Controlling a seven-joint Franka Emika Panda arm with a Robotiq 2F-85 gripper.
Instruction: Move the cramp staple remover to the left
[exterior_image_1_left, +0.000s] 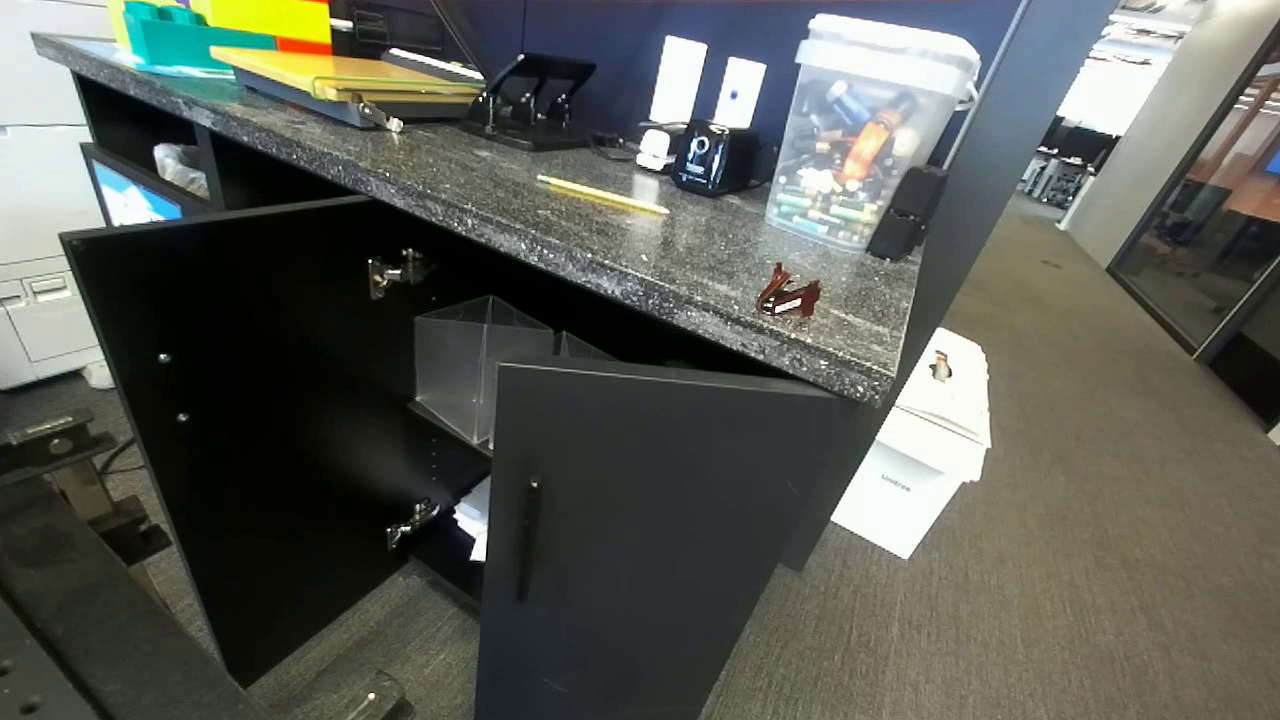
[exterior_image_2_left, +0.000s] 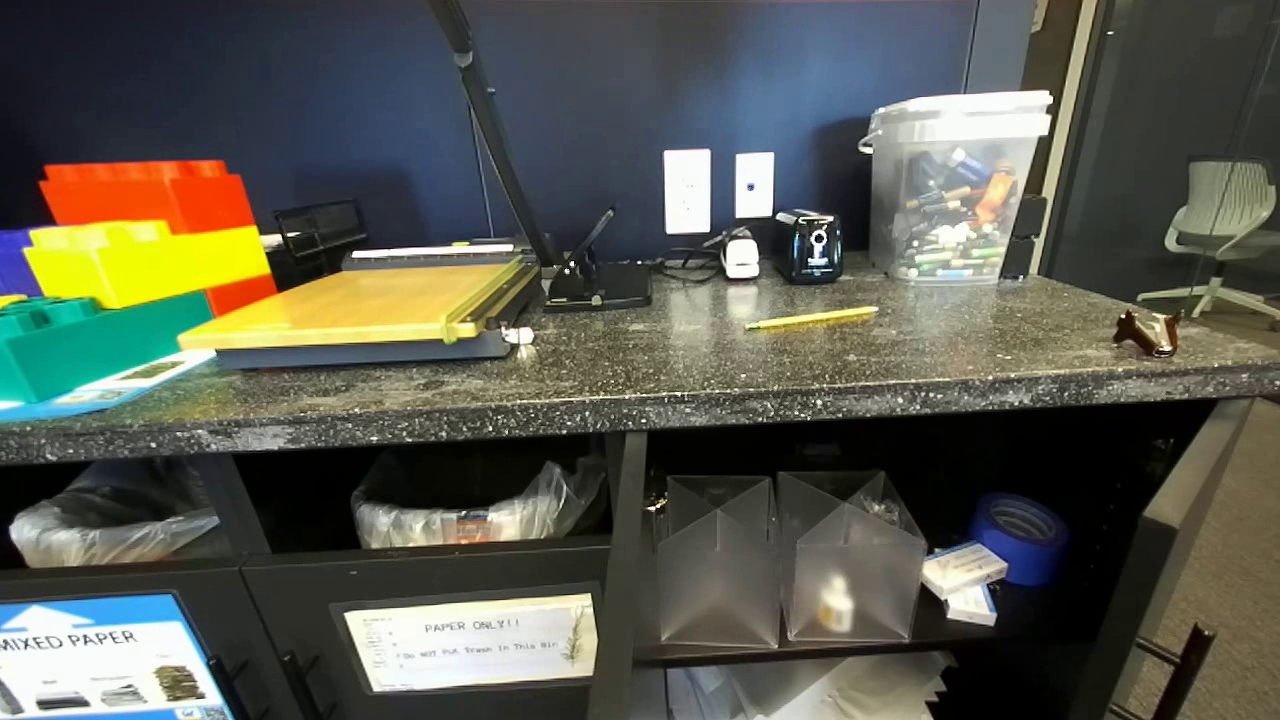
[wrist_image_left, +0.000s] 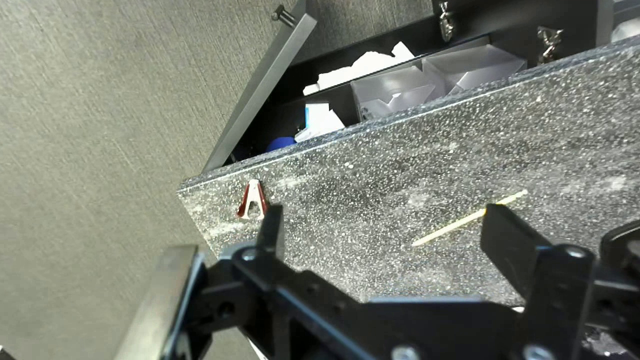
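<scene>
Your claw (wrist_image_left: 382, 220), spread wide, faces a speckled worktop (wrist_image_left: 350, 200) bearing a reddish-brown staple remover (exterior_image_1_left: 790, 300).
In both exterior views, the staple remover sits near the worktop's front edge, well apart from a yellow pencil (exterior_image_2_left: 812, 318), with a clear lidded tub (exterior_image_1_left: 860, 190) farther back. Your wrist view shows the staple remover near a corner, just beside one claw tip; you cannot judge the depth between.
</scene>
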